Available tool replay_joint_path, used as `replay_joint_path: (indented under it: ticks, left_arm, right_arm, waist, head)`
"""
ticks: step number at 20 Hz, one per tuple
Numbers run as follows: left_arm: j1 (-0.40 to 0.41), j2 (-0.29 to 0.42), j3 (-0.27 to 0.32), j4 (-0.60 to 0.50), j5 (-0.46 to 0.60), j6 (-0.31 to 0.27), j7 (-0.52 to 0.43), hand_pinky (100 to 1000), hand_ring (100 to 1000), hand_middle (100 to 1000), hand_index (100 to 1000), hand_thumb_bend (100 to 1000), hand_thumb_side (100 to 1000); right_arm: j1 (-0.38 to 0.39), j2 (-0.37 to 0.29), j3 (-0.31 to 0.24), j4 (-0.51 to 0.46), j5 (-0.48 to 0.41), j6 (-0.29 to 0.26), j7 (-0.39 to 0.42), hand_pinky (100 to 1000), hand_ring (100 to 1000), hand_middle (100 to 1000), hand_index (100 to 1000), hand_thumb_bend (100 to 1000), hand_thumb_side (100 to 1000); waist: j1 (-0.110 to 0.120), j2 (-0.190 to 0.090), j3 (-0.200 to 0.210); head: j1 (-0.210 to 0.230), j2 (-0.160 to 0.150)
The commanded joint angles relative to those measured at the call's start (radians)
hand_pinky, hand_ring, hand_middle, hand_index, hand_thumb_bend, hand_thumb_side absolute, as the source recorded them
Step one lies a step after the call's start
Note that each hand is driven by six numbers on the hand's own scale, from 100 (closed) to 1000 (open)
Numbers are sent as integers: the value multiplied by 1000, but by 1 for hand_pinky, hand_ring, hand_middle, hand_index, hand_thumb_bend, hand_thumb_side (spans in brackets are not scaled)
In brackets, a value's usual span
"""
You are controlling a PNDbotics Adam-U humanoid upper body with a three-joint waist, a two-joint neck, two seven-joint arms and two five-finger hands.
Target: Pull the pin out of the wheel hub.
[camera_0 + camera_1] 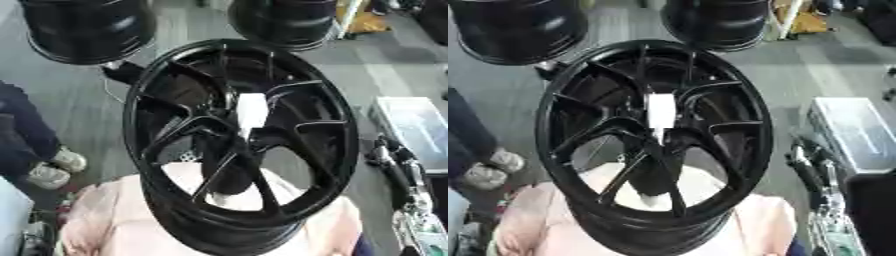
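Note:
A black multi-spoke wheel stands tilted toward me on a pink cloth-covered support. At its hub a white oblong pin sticks out of the centre, also seen as the pin in the right eye view. No hand touches the wheel or the pin. My right hand, black with silver parts, rests at the lower right, well away from the wheel, its fingers pointing up and looking straight. My left hand does not show.
Two more black wheels stand on the grey floor behind. A silver case lies at the right. A person's legs and pale shoes are at the left edge.

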Motion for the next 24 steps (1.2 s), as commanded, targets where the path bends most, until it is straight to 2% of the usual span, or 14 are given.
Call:
replay_joint_path:
  ticks: [1, 11, 15, 19, 21, 24]
  left_arm:
    - [-9, 13, -5, -24, 3, -1, -1, 696, 611, 609, 610, 187, 660]
    - [-11, 17, -6, -26, 3, -3, -2, 697, 613, 611, 611, 191, 654]
    - [-27, 70, -13, -29, 3, -22, -4, 700, 623, 623, 615, 219, 618]
    - [-66, 230, -47, -19, 11, -99, -27, 710, 643, 644, 635, 264, 564]
    - [-104, 353, -83, -5, 16, -165, -47, 719, 654, 656, 652, 293, 533]
    - [-183, 551, -171, 26, 16, -280, -88, 727, 664, 666, 674, 331, 504]
  right_arm:
    - [-8, -14, -8, -15, 3, -2, 1, 663, 627, 762, 793, 131, 471]
    - [-9, -13, -7, -16, 4, -2, 1, 663, 627, 762, 793, 133, 470]
    - [-8, -14, -6, -14, 5, -1, 2, 663, 626, 762, 793, 134, 470]
    - [-4, -21, -7, -12, 7, 0, 1, 663, 626, 762, 793, 136, 469]
    - [-3, -25, -7, -11, 9, 0, 1, 663, 627, 762, 793, 136, 469]
    - [-1, -31, -4, -10, 12, 1, 4, 663, 627, 762, 793, 136, 469]
  waist:
    - [4, -16, 0]
    - [5, -17, -2]
    - [6, -19, -6]
    - [14, -24, -11]
    - [20, -27, -14]
    - [28, -31, -21]
  head:
    - [2, 5]
    - [2, 4]
    - [2, 5]
    - [2, 6]
    - [3, 6]
    - [8, 6]
